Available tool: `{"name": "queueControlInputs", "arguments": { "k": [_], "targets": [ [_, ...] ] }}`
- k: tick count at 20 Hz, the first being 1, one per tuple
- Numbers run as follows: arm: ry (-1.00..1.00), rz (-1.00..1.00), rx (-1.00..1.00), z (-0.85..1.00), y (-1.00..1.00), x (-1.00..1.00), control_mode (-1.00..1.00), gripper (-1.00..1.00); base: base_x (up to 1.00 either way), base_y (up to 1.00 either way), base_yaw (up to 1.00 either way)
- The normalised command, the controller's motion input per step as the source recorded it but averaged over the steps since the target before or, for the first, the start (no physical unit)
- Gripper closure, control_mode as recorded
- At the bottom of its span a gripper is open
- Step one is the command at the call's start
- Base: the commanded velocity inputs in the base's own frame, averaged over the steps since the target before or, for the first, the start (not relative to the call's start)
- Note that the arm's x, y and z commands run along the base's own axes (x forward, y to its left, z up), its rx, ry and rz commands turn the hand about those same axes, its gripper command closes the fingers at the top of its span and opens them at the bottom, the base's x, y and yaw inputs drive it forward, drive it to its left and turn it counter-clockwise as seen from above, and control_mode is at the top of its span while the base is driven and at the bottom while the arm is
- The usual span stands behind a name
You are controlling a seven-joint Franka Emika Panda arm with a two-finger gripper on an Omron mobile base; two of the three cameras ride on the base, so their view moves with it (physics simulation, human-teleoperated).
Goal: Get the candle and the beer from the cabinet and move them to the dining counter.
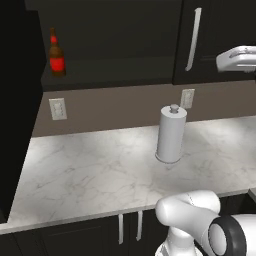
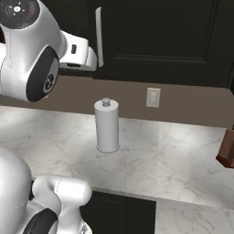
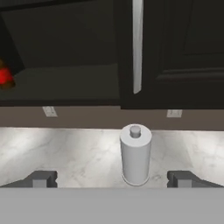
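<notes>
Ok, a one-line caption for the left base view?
Beer stands in the open cabinet above a marble worktop with a paper towel roll.

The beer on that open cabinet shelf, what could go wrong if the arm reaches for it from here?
The beer stands near the shelf's front edge, so a nudge could topple it onto the worktop. The paper towel roll stands upright below the cabinet; a low swing might clip it. The gripper, jaws open, faces the roll, off to the bottle's side.
</notes>
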Motion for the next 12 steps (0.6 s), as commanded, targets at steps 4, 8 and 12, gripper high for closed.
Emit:
{"name": "queueControlInputs", "arguments": {
  "k": [4,8,12],
  "targets": [
    [-0.06,-0.03,-0.01,0.02,0.0,0.47,-1.0,-1.0,0.0,0.0,0.0],
    [-0.14,0.0,0.0,0.01,0.0,0.47,-1.0,-1.0,0.0,0.0,0.0],
    [-0.15,0.0,0.0,0.04,0.0,0.44,-1.0,-1.0,0.0,0.0,0.0]
  ]
}}
